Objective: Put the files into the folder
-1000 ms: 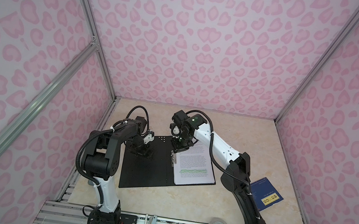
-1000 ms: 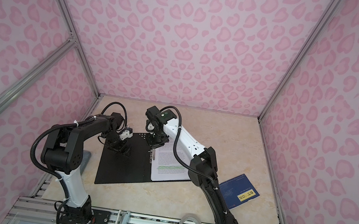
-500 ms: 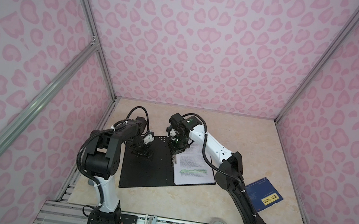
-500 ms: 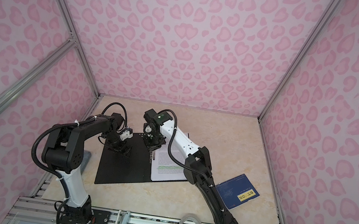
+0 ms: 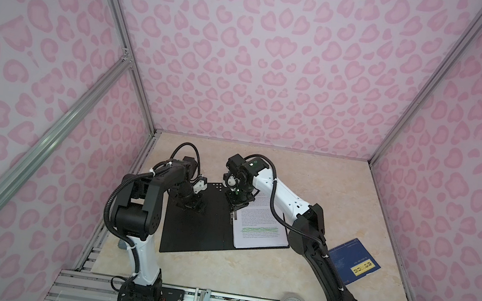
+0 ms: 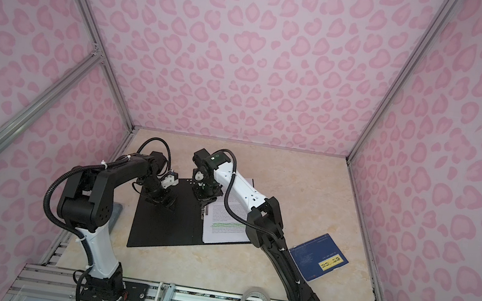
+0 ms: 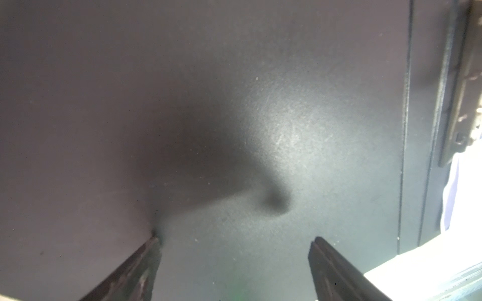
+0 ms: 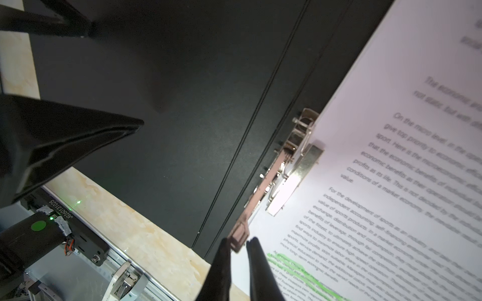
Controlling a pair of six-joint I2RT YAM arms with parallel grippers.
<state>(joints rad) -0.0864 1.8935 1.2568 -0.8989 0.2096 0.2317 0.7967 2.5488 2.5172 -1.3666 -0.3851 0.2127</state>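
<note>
The folder [image 5: 194,232] is pinned flat by the splayed left gripper [image 7: 236,239]. Its clip [image 8: 292,172] is pinched by the right gripper [image 8: 238,242], seemingly to clamp the files [image 8: 391,182].

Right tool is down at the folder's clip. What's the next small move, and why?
Probably close the right tool on the clip lever: its tips flank the lever end with a narrow gap, the files already lie under the clip, and the open left tool rests on the folder cover.

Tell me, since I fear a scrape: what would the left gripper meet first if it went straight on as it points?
Probably the black inside of the folder: the left gripper, jaws open, points at it with nothing between. Depth is unclear.
</note>
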